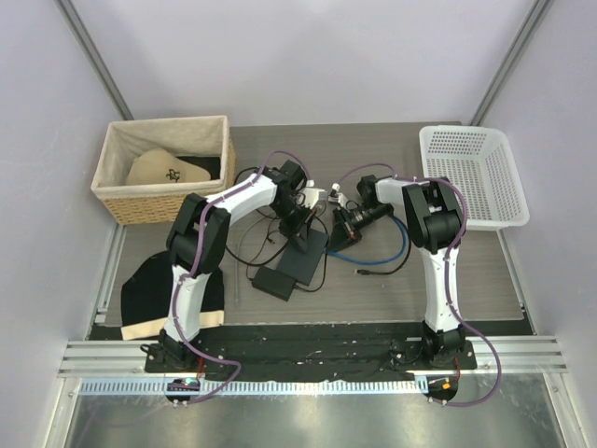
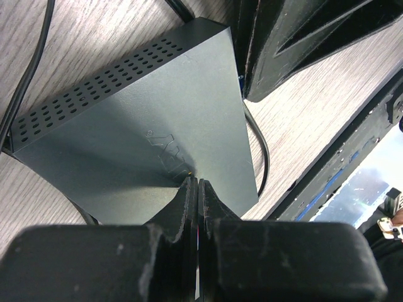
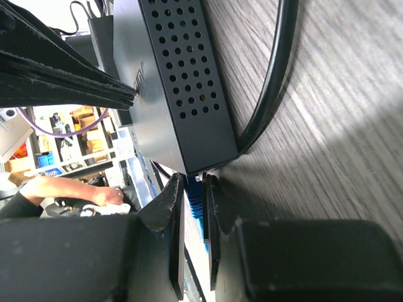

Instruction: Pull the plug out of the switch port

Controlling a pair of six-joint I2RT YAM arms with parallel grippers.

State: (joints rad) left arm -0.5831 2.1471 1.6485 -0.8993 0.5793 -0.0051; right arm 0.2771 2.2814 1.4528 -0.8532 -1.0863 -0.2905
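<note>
The plug (image 3: 196, 196) is at the near end face of the flat black box (image 3: 170, 75), close to its corner. It is a small bright-blue piece, and its long axis runs straight into that face, nose toward the box. The port is hidden behind it. The plug lies between the fingertips of the right gripper (image 3: 194, 181), in line with them. The fingers are drawn in to a narrow gap and pinch it from both sides. From above, the gripper covers the plug, and the blue cable (image 1: 381, 254) loops over the table (image 3: 340, 126) to the right of the box. The left gripper (image 2: 195, 181) has its fingers pressed together, tips down on the box's top. A black cord (image 3: 277, 82) curves along the box's vented side.
</note>
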